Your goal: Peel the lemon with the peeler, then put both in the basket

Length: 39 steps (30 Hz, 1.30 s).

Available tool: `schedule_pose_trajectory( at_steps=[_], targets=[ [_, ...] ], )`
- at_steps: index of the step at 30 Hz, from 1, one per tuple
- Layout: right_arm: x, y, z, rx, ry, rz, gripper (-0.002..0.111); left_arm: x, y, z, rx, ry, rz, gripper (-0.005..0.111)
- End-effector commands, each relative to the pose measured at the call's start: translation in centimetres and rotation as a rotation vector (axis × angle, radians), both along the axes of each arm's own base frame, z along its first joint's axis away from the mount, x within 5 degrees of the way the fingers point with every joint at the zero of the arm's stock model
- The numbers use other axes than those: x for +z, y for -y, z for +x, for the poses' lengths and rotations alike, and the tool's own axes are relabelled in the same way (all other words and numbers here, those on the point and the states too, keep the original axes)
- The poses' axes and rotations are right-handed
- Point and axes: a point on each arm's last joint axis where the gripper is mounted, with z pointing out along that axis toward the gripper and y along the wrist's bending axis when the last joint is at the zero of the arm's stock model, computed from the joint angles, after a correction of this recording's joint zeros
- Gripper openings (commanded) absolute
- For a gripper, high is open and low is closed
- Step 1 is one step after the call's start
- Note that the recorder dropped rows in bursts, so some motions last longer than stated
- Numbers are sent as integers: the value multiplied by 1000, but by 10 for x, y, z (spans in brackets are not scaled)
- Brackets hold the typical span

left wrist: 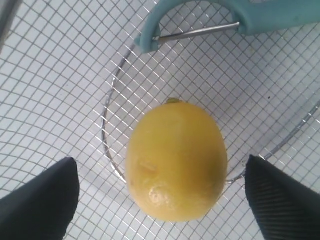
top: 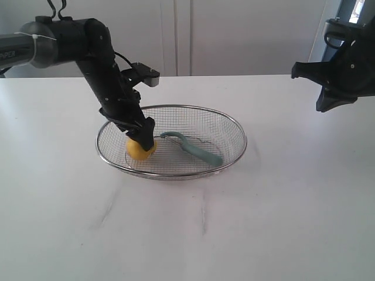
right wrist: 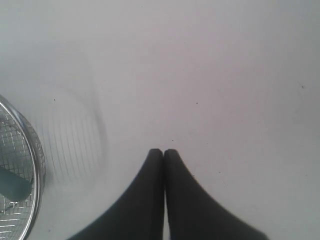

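In the exterior view I am watching the left gripper [top: 141, 136] reaching down into the basket [top: 235, 126], which is sitting on the white table [top: 275, 222]. The gripper is hanging right over the lemon [top: 140, 151], and the lemon is lying on the mesh on the left side of the basket. The peeler [top: 194, 150] is lying in the basket just beside the lemon, its looped head nearest the fruit. The right gripper [top: 326, 103] is hovering above the table, well apart from the basket.

In the left wrist view I am seeing the left gripper [left wrist: 162, 196] with its jaws standing wide apart. The dark fingers [left wrist: 45, 200] are flanking the lemon [left wrist: 176, 160] with clear gaps on both sides, so nothing is being clamped. The lemon is resting on the basket [left wrist: 60, 75] mesh, and the peeler [left wrist: 240, 20] is lying near it with its metal blade showing.

In the right wrist view I am looking at the right gripper [right wrist: 163, 153] with its jaws pressed together on nothing, over bare table [right wrist: 210, 75]. The basket [right wrist: 31, 150] rim is showing at the edge, with a bit of the peeler [right wrist: 12, 183] inside it.
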Motion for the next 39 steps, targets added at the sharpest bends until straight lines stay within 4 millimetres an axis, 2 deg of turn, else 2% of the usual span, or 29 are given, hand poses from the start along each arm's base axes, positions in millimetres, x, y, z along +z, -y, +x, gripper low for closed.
schedule_pose_trajectory(
  at_steps=[1, 10, 26, 31, 39],
  targets=[
    [4, 3, -1, -2, 21, -9, 0, 18, -2, -5, 1, 10, -11, 90],
    [4, 3, -1, -2, 21, -9, 0, 38, -6, -14, 25, -5, -17, 86],
    [4, 3, -1, -2, 21, -9, 0, 50, -8, -20, 93, -27, -29, 74],
    [4, 3, -1, -2, 21, -9, 0, 52, -9, -21, 124, -44, -32, 58],
    [4, 3, -1, -2, 21, -9, 0, 51, -9, -23, 171, -73, -32, 22]
  ],
)
